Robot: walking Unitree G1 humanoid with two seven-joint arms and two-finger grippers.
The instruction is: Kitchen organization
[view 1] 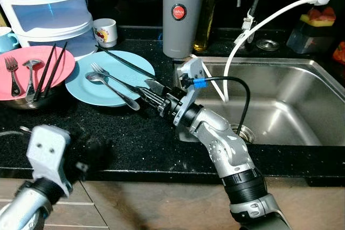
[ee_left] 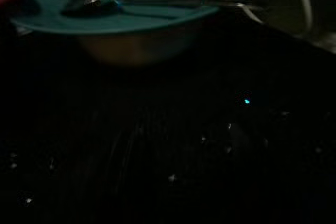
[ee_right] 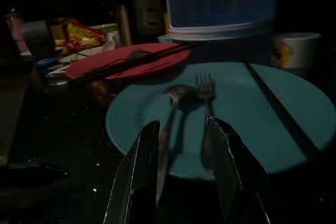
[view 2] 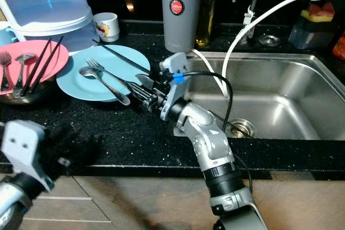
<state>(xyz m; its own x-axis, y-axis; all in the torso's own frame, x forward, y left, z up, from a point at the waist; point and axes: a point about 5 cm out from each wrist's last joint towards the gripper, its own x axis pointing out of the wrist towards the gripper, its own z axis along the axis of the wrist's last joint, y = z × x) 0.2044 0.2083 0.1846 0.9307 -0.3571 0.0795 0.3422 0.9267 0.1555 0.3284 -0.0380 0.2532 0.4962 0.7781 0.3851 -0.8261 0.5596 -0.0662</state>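
Right wrist view: right claw (ee_right: 181,145) parted, empty, fingers flanking the handles of a spoon (ee_right: 173,103) and fork (ee_right: 206,108).
Blue plate (view 1: 91,87): on a bowl on the black surface (view 1: 135,144), left of the sink (view 1: 280,100); carries spoon, fork and black chopsticks (view 1: 126,64).
Pink plate (view 1: 67,60): left of it, holding cutlery.
Left claw (view 1: 94,152): low over the surface; opening cannot be told.

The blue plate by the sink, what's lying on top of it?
On the blue plate lie a spoon, a fork and dark chopsticks. The right hand reaches over its near edge, fingers open, hiding the fork's handle end.
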